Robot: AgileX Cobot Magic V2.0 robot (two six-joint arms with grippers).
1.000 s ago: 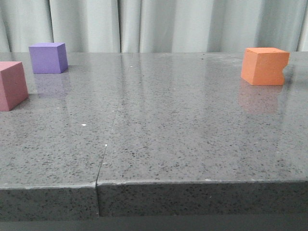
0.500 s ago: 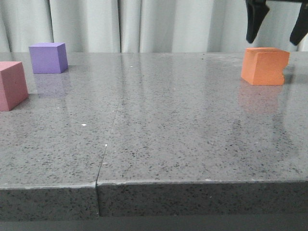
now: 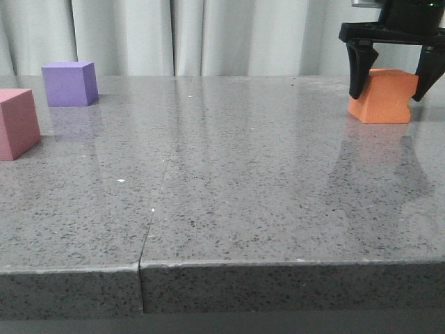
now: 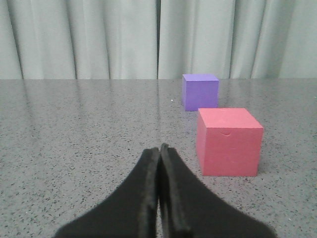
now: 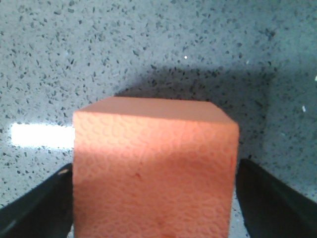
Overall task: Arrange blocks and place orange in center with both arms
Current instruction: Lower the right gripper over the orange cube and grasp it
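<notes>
Right gripper (image 3: 391, 87) down over orange cube (image 3: 384, 97) at far right of grey speckled table (image 3: 229, 202). Fingers apart, one either side of cube; front view shows left-hand finger (image 3: 358, 69) overlapping cube's near face edge, other finger at the notched side. Can't tell if pads touch the foam. Right wrist view: orange cube (image 5: 153, 173) fills centre, black fingers (image 5: 37, 206) flank both sides w/ thin gaps visible, cube sitting on tabletop, shadow behind it. Not clamped as far as seen.

Left gripper (image 4: 159, 198) – only in left wrist view, fingers pressed together, tips meeting, nothing between them. Sits low over table, short of pinkish-red cube (image 4: 228, 141); purple cube (image 4: 200, 91) further back beyond it, near curtain (image 4: 99, 39).

Front view: purple cube (image 3: 69, 83) far left rear, pinkish-red cube (image 3: 17, 124) nearer the camera at left edge, partly cut off by frame. The two are apart, not touching. Orange well apart from both, opp. side of table. Centre of table carries a seam line (image 3: 160, 202) running front to back.
</notes>
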